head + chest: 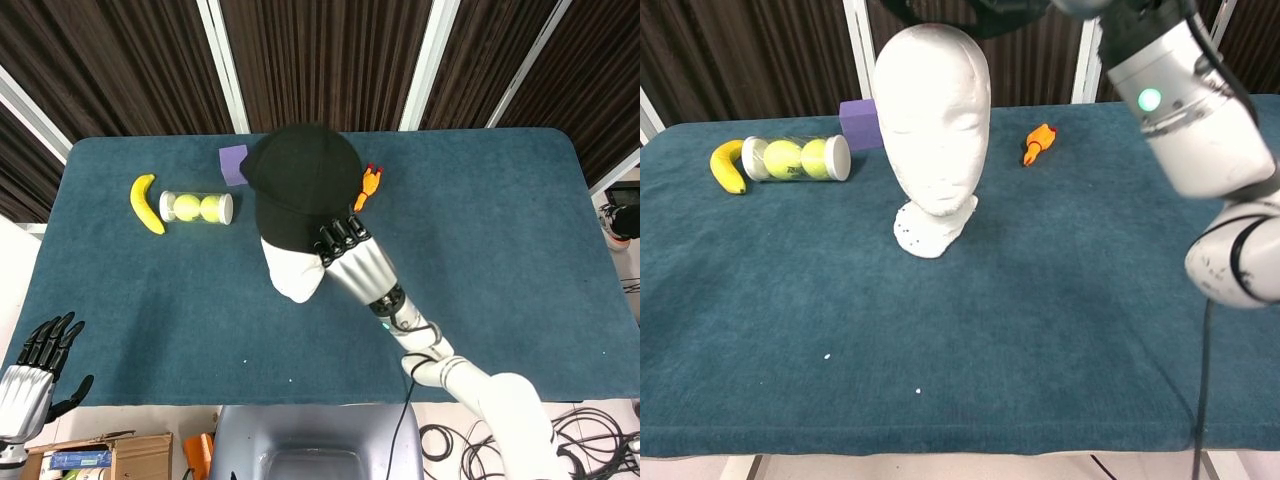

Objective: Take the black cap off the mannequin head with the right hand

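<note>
The black cap (303, 187) hangs in the air above the white mannequin head (933, 130), lifted clear of it. My right hand (350, 255) grips the cap at its brim edge. In the chest view only a sliver of the cap (975, 14) shows at the top edge, and the right hand is above the frame with just its forearm showing. The mannequin head (292, 270) stands bare on the blue table. My left hand (35, 365) is low at the table's front left corner, fingers apart, holding nothing.
A banana (727, 165) and a clear tube of tennis balls (795, 158) lie at the back left. A purple block (860, 124) sits behind the mannequin head. An orange rubber chicken (1038, 143) lies at the back right. The cap hides the yellow object from the head view.
</note>
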